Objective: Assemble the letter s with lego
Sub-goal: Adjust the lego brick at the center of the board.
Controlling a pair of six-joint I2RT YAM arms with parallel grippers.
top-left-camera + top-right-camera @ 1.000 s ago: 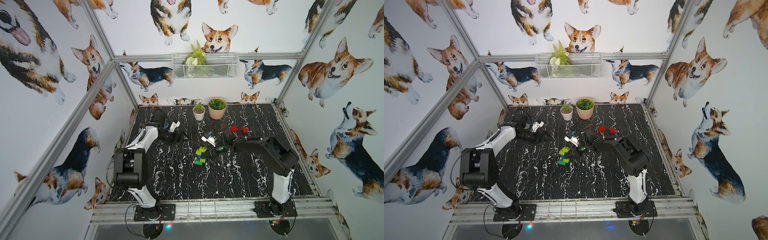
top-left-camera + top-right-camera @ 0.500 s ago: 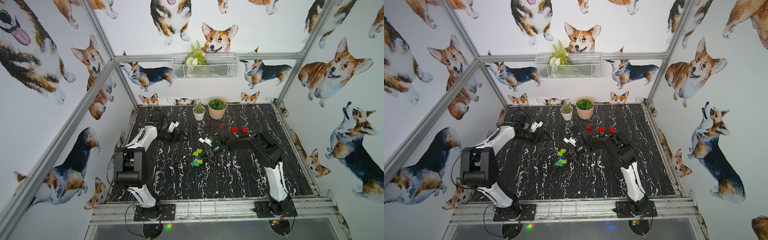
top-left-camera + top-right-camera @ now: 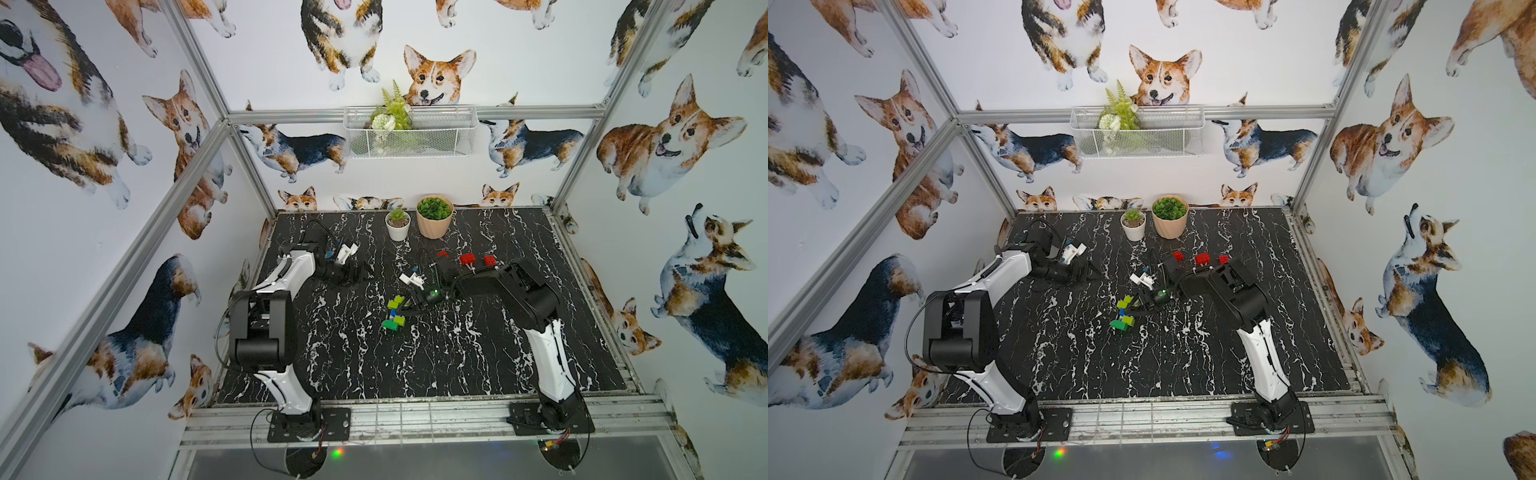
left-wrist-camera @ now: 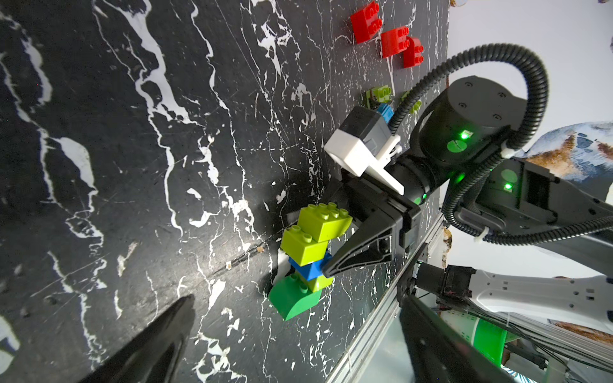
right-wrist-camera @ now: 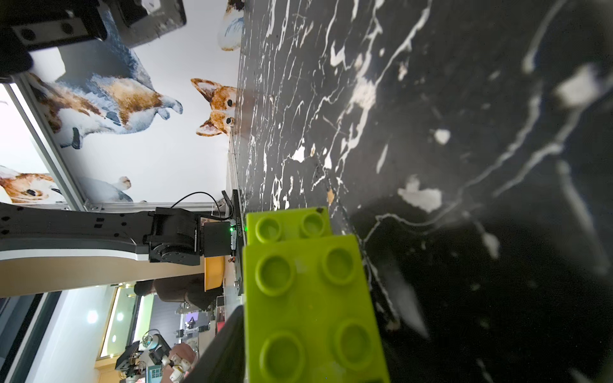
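While the left hand [image 3: 359, 271] sits released at the far left, the right hand [image 3: 403, 306] straddles the top lime brick [image 4: 323, 220] of the lego stack [image 4: 303, 247] in the middle of the tabletop [image 3: 457, 353]; whether it grips, I cannot tell. Three red bricks [image 4: 393, 41] lie beyond.

Both top views looking down from high in front, sharing the whole table [image 3: 457, 353], left wrist camera facing the lego stack [image 4: 303, 247], right wrist camera looking closely at it.

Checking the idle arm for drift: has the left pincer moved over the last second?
No. In a top view the left pincer lies open, in the same spot relative to the white pot as a second ago.
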